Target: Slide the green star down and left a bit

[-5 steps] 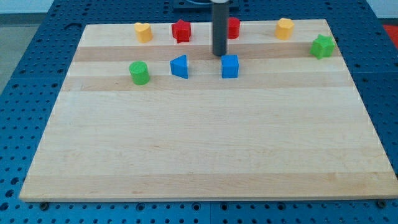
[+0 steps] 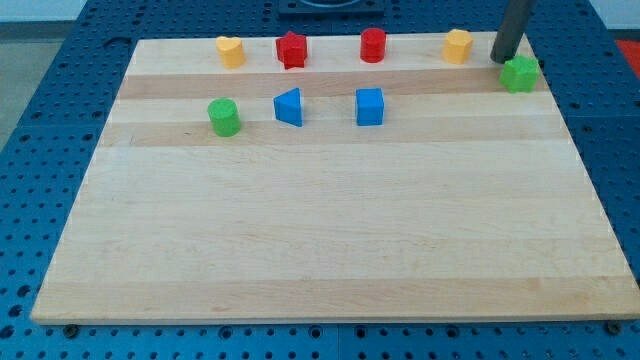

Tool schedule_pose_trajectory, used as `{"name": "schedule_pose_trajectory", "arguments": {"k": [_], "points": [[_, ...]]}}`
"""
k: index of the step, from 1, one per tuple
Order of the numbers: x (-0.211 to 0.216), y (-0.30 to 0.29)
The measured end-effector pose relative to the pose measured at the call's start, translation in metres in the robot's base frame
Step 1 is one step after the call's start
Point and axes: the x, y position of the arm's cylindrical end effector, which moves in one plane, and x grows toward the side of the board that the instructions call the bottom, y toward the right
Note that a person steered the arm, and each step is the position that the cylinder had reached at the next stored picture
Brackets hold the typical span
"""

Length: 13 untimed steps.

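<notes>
Green star (image 2: 519, 74) is sitting by the desk's (image 2: 330, 240) right edge; my tip (image 2: 500, 59), a jawless tool, is touching its upper-left and should be circling up-right before pushing

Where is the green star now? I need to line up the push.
Green star sits near the board's top right corner, right of the yellow block, my tip just upper-left of it.

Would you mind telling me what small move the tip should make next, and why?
Probably a short shift up and to the view's right, behind the green star. My tip sits just off the star's upper-left side, next to the yellow block; pushing from there would likely send it right, not down-left.
</notes>
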Motion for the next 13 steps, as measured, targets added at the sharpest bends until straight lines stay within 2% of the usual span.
{"name": "schedule_pose_trajectory", "arguments": {"k": [1, 2, 4, 5, 7, 8, 9, 10, 12, 13], "points": [[-0.006, 0.028], [0.02, 0.035], [0.045, -0.01], [0.049, -0.01], [0.102, -0.005], [0.107, 0.0], [0.122, 0.027], [0.155, 0.04], [0.149, -0.02], [0.147, -0.02]]}}
